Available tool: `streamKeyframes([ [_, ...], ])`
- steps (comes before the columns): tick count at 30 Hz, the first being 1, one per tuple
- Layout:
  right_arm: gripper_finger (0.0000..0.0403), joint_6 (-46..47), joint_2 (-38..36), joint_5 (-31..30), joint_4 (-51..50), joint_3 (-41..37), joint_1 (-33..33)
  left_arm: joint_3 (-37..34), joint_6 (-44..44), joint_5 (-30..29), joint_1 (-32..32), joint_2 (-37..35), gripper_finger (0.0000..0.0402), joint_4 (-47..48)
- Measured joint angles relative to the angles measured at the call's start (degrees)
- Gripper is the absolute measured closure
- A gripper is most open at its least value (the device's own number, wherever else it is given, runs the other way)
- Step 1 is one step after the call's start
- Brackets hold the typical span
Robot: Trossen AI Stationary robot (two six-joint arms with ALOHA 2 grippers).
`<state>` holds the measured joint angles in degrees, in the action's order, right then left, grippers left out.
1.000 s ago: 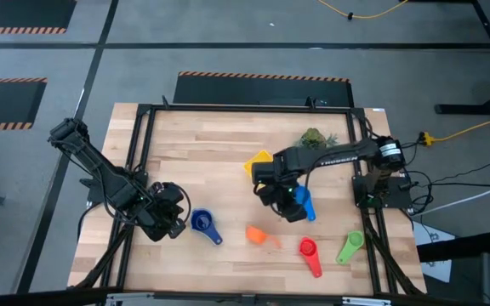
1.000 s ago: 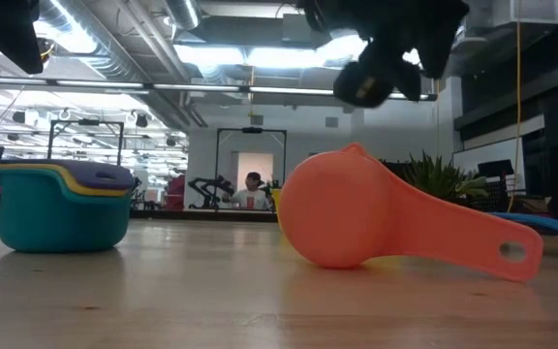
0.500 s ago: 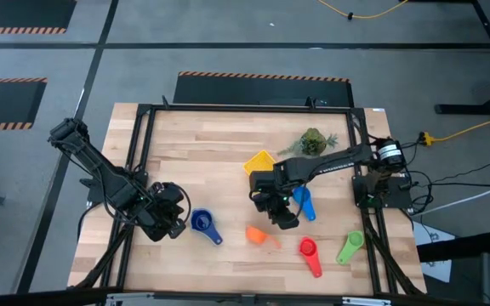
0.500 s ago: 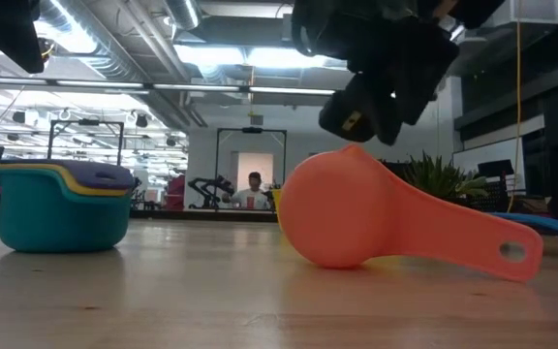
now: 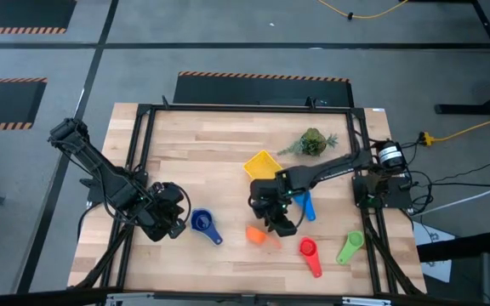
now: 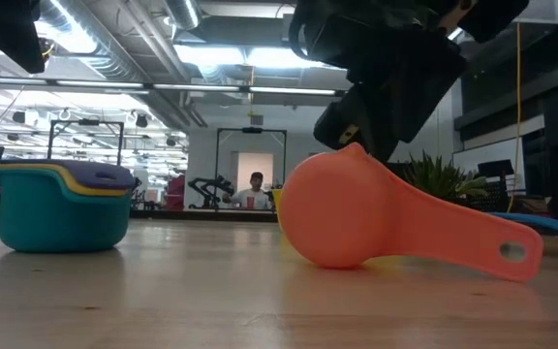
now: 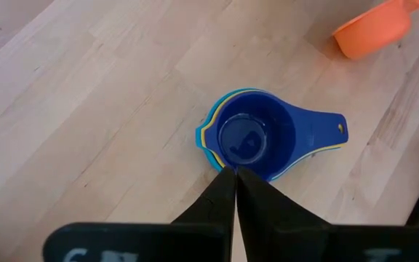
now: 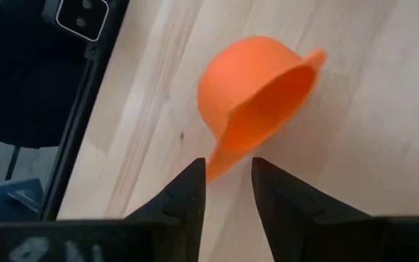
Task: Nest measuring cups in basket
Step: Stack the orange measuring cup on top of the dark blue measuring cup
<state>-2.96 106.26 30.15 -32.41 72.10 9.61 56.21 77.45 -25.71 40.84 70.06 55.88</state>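
Observation:
An orange measuring cup (image 8: pixel 257 91) lies on its side on the table near the front middle. My right gripper (image 8: pixel 228 166) hangs open just above it, one finger on each side of the flat handle (image 8: pixel 220 161); I see no touch. In the low view the fingers (image 6: pixel 356 131) stand right over the bowl (image 6: pixel 347 218). A nested stack with the dark blue cup on top (image 7: pixel 257 138) stands upright at the near left. My left gripper (image 7: pixel 236 173) is shut above and beside it. The yellow basket (image 5: pixel 262 163) sits mid-table.
A blue cup (image 5: pixel 304 204) lies just right of my right gripper. A red cup (image 5: pixel 310 252) and a green cup (image 5: pixel 350 247) lie near the front right. A green plant sprig (image 5: pixel 313 142) sits behind the basket. Bare wood lies at the far left.
My right gripper has come down and toward the table's near left, from beside the blue cup to just over the orange cup, tipping more steeply as it sank. Its fingers stay open. The cups have not moved.

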Motion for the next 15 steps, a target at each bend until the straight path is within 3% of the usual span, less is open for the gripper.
streamKeyframes([
  [15, 0.0285, 3.39, 0.02, -0.11, 8.22, -2.33, 0.79, 0.0, 0.0, 0.02, 0.01, 0.0, 0.0393, -0.31],
])
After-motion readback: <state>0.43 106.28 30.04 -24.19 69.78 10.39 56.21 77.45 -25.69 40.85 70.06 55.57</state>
